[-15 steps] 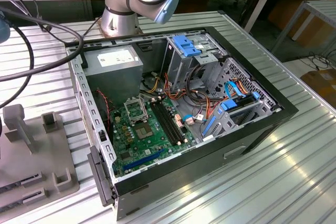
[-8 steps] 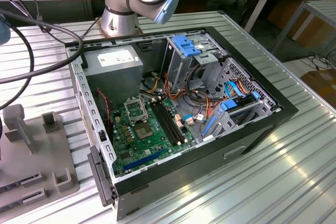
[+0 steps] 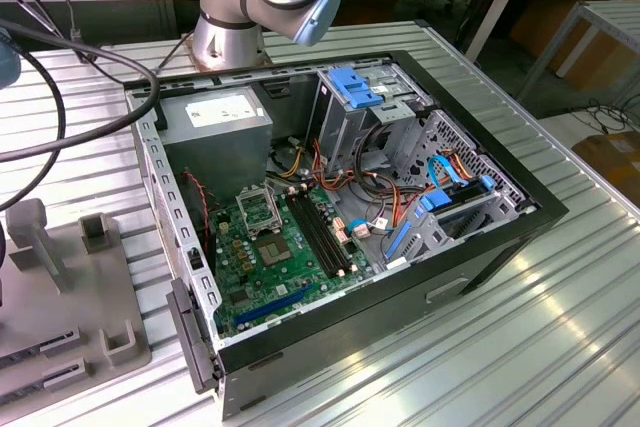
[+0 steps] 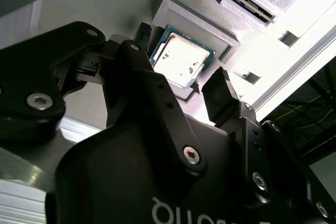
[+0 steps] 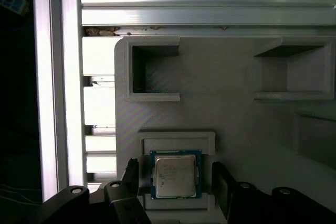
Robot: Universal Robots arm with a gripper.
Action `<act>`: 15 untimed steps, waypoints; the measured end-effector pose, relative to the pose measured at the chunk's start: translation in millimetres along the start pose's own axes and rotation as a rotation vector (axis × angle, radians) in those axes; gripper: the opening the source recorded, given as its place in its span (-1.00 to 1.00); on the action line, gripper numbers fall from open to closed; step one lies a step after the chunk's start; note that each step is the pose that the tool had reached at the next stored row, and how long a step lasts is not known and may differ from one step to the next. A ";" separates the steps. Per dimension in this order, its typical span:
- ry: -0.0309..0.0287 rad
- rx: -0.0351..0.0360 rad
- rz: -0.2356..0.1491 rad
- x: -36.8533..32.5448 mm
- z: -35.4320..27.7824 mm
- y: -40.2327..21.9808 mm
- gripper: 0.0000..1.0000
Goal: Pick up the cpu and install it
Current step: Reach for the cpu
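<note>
The cpu [image 5: 176,174], a small square chip with a silver-grey top, lies flat in a shallow grey holder [image 5: 176,141] on a grey fixture plate. In the second wrist view the cpu [image 4: 181,59] sits in the same recess. My gripper [image 5: 177,183] hovers just over it, open, with one black finger [image 5: 131,179] on each side of the chip and a gap between each finger and its edge. The second wrist view shows the gripper [image 4: 181,74] straddling the chip the same way. The green motherboard [image 3: 270,247] lies inside the open computer case [image 3: 400,247].
The grey fixture plate [image 3: 60,287] with raised blocks lies at the exterior view's left, beside the case. Empty rectangular pockets [image 5: 152,72] sit near the cpu holder. Cables, drive bays [image 3: 360,97] and a power supply [image 3: 215,117] crowd the case. The arm's base [image 3: 230,17] stands behind it.
</note>
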State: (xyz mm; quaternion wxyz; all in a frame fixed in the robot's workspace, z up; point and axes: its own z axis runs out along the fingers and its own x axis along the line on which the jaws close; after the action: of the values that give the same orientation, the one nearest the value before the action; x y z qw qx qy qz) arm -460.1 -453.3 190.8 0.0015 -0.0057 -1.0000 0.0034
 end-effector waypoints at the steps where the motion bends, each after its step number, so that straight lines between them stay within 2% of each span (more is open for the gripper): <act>1: 0.0000 0.0000 0.000 0.0 0.0 0.0 0.34; 5: 0.0000 0.0000 0.000 0.0 0.0 0.0 0.31; 6: 0.0000 0.0000 0.000 0.0 0.0 0.0 0.17; 15: 0.0000 0.0000 0.000 0.0 0.1 0.0 0.17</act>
State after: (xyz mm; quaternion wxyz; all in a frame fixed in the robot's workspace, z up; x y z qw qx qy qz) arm -460.1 -453.3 190.7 0.0015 -0.0056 -1.0000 0.0034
